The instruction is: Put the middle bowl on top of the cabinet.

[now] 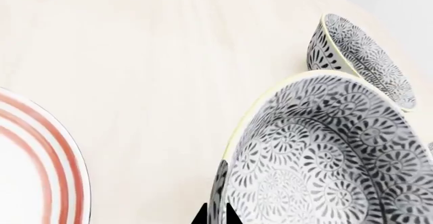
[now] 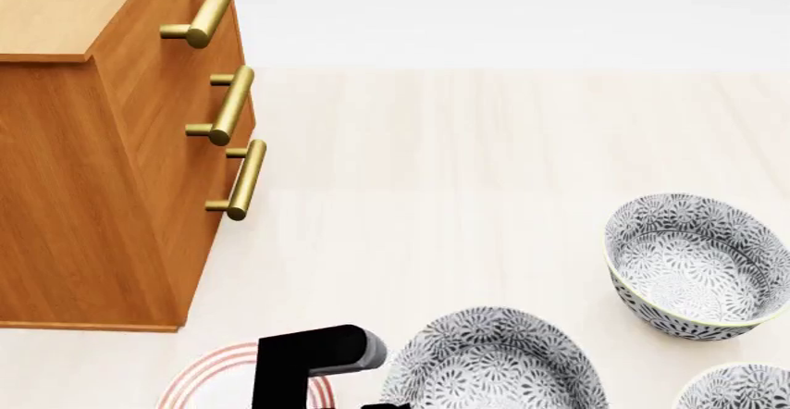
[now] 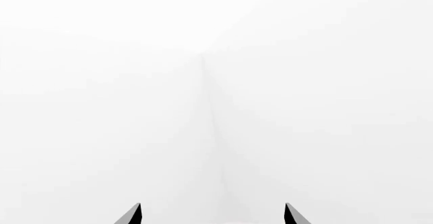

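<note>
My left gripper (image 1: 215,215) is shut on the rim of the middle bowl (image 1: 325,153), one fingertip inside the wall and one outside. This deep white bowl with a dense grey-black flower pattern lies at the bottom centre of the head view (image 2: 494,363), just right of my black left arm (image 2: 309,363). The orange-brown cabinet (image 2: 87,178) with three brass bar handles stands at the far left, its top (image 2: 62,2) bare where it shows. My right gripper (image 3: 213,211) is open and faces blank white; it does not show in the head view.
A look-alike bowl (image 2: 697,275) (image 1: 358,57) sits to the right on the pale table (image 2: 469,168), and another (image 2: 734,390) at the bottom right corner. A flat white plate with red rings (image 2: 210,381) (image 1: 40,158) lies under my left arm, near the cabinet's foot.
</note>
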{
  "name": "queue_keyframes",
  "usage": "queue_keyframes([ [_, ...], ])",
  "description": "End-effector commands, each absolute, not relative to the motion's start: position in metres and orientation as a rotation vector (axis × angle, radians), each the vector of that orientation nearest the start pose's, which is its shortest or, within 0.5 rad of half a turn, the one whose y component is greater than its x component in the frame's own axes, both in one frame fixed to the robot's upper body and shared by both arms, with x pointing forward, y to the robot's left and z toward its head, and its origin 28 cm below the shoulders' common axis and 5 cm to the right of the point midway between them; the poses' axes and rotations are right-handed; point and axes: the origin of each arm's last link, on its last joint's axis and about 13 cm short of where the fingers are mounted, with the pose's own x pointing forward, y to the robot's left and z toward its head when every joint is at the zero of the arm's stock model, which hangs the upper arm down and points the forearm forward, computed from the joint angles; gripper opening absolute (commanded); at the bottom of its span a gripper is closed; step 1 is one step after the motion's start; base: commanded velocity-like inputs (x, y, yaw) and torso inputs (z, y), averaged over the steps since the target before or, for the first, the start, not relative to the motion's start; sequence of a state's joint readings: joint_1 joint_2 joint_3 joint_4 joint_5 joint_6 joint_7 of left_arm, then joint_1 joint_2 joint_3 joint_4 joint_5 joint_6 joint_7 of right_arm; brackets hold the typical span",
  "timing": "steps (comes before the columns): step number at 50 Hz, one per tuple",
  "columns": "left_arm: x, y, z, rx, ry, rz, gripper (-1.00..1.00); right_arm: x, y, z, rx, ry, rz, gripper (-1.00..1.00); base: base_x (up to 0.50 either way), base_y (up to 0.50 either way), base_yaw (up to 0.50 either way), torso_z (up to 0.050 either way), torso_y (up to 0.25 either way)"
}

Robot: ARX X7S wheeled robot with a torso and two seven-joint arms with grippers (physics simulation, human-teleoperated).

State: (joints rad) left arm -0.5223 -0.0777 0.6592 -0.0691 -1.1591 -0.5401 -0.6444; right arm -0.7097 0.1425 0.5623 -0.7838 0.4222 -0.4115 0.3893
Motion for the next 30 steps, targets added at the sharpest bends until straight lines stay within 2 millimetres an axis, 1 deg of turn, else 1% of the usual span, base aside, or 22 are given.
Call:
queue_keyframes([
  [1,0.253,0.074,0.091,-0.483,0.576,-0.357,-1.00,0.050,-0.198,0.135,-0.041,-0.606,-0.662,1.00,0.00,0.00,0.00,0.000,0.000],
  [9,0.252,0.075,0.093,-0.502,0.558,-0.371,-1.00,0.050,-0.198,0.136,-0.041,-0.610,-0.661,1.00,0.00,0.00,0.00,0.001,0.018],
  [30,0.247,0.075,0.102,-0.506,0.537,-0.393,-1.00,0.050,-0.198,0.136,-0.041,-0.613,-0.660,1.00,0.00,0.00,0.00,0.025,0.250],
])
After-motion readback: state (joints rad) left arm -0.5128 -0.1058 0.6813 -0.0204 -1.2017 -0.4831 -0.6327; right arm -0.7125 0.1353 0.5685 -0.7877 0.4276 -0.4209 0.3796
